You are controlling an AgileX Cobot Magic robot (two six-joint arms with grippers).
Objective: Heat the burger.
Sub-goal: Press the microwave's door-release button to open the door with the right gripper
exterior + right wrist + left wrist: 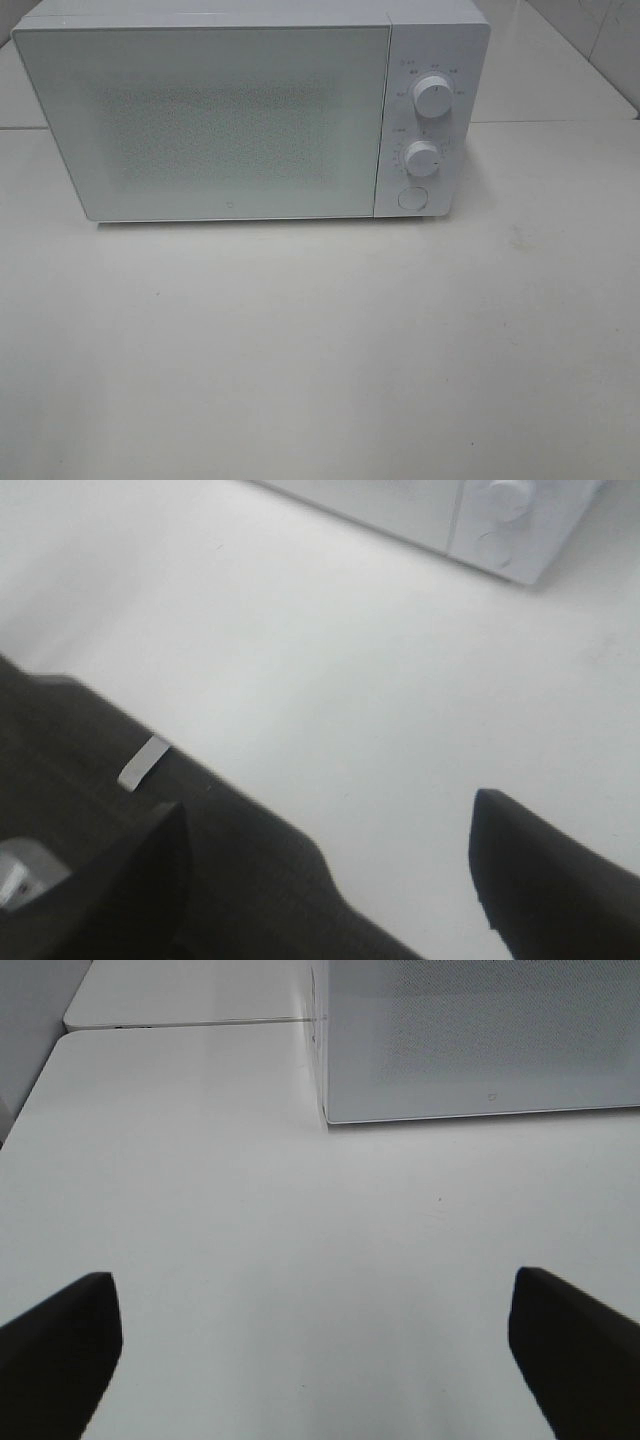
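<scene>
The white table takes up most of every view, and both grippers hang over bare parts of it. The white microwave stands on the table. It lies ahead of the left gripper and well apart from it, with its near lower corner beyond the gap between the jaws and the body running off past one fingertip. Its door is shut, and the speckled window lets nothing inside show through.

The burger appears in none of the three views, so where it is cannot be told. It is between neither pair of jaws and not on the stretch of table in front of either.

A dark, rough-textured surface lies under the right gripper. It runs beneath one finger and partway into the gap, while the other finger hangs over white table. What this surface is cannot be told.

The left jaws stand wide apart, with only table between them. The right jaws are also spread and hold nothing.

The microwave's control panel sits far ahead of the right jaws, off toward the side of the finger over the table. On it are an upper knob, a lower knob and below these a round button. A small pale tag lies on the dark surface, just ahead of the finger there.
</scene>
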